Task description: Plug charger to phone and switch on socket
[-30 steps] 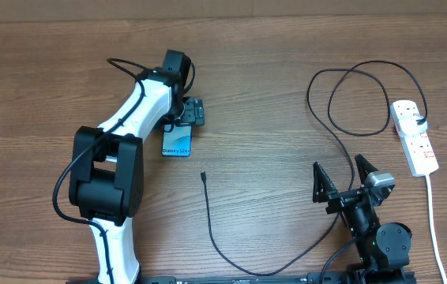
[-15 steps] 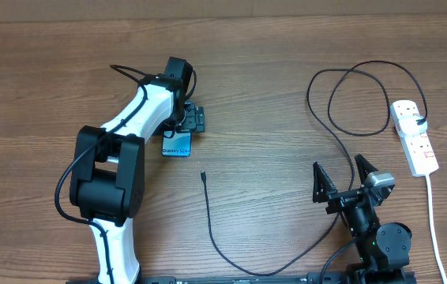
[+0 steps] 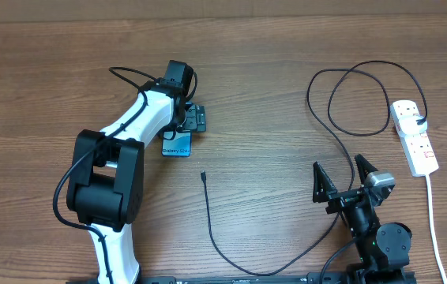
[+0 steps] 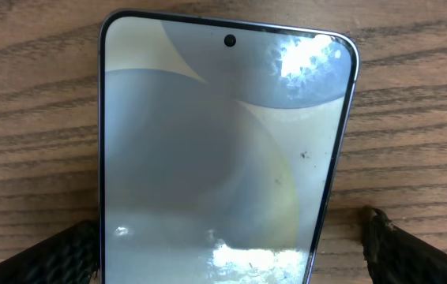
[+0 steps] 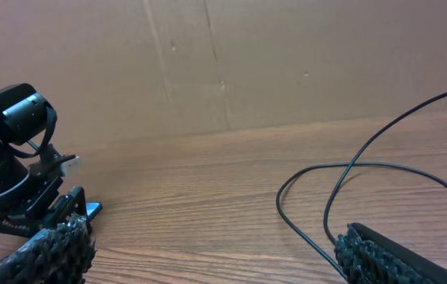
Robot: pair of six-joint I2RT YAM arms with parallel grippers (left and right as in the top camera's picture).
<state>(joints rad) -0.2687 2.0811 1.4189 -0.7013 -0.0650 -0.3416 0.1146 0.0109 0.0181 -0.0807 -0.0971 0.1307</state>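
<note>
Since a moment ago, the left claw (image 3: pixel 190 119) is creeping a tiny bit further over the phone (image 3: pixel 176 145), so less of the blue screen is showing in the view from above. The right arm is not moving at all.

The phone is lying flat on the wooden table (image 3: pixel 50 71), a little left of the middle of the frame, with only its bottom end peeking out from under the claw. In the left wrist view, the claw is standing wide open. One black finger (image 4: pixel 54 256) is sitting at each bottom corner, with the phone between them, and the claw is not squeezing it.

The right claw (image 3: pixel 338 163) is waiting at the lower right of the frame. It is also wide open and is holding nothing.

The charger (image 3: pixel 211 229) is lying on the table, its small tip (image 3: pixel 204 175) pointing up below the phone and well apart from it. Its cable is curling in a big loop at the upper right and reaching the socket (image 3: pixel 415 138) at the right edge.
</note>
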